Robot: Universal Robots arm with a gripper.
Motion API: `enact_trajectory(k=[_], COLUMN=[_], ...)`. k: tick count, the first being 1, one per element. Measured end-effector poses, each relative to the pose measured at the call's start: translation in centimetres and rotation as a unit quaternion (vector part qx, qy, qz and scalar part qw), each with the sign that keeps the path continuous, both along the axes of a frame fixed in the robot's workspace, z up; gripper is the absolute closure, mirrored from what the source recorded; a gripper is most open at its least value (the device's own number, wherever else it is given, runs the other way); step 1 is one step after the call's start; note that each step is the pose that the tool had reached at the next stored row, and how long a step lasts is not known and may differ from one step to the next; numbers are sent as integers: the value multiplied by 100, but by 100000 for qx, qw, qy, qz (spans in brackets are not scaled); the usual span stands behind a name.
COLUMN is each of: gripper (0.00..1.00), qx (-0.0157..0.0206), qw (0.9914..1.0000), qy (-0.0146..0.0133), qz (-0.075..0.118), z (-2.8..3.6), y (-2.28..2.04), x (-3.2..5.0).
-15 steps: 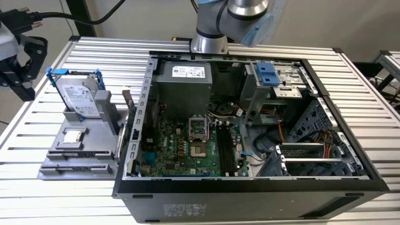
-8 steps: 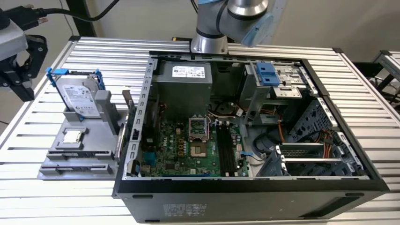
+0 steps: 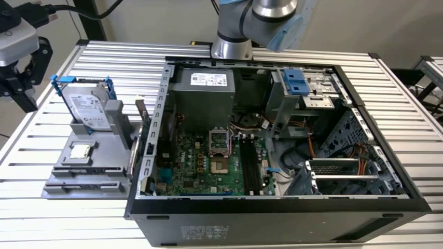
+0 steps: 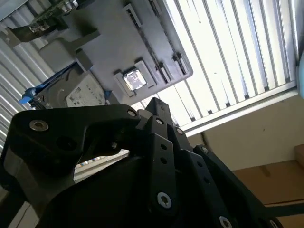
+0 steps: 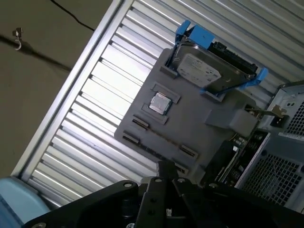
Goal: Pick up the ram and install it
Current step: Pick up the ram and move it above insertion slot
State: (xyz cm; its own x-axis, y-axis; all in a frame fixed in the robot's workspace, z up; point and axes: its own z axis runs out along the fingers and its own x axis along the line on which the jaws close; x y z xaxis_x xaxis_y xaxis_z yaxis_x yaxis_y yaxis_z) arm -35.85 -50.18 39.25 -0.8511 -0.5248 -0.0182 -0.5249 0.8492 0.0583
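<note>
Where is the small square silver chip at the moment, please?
The chip sits on the grey holder at the exterior view's left, outside the computer case, just nearer the camera than the blue-framed hard drive.

Silver-grey arm (image 3: 239, 23) upright at far side, running off top of exterior view. Black gripper (image 3: 26, 78) hangs at exterior view's left edge, angled downward; its linkage bars (image 5: 161, 199) converge in both wrist views.
</note>
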Motion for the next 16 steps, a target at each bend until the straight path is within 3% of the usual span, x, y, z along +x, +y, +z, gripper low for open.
enact_trajectory(k=[4,8,12,16], gripper=[100,100,100,100], qx=[-3,-55,-199,-430], qw=[99961,99836,99624,99354], qy=[-2,-42,-188,-456], qz=[2808,5731,8658,11329], z=[0,0,0,0], y=[0,0,0,0], x=[0,0,0,0])
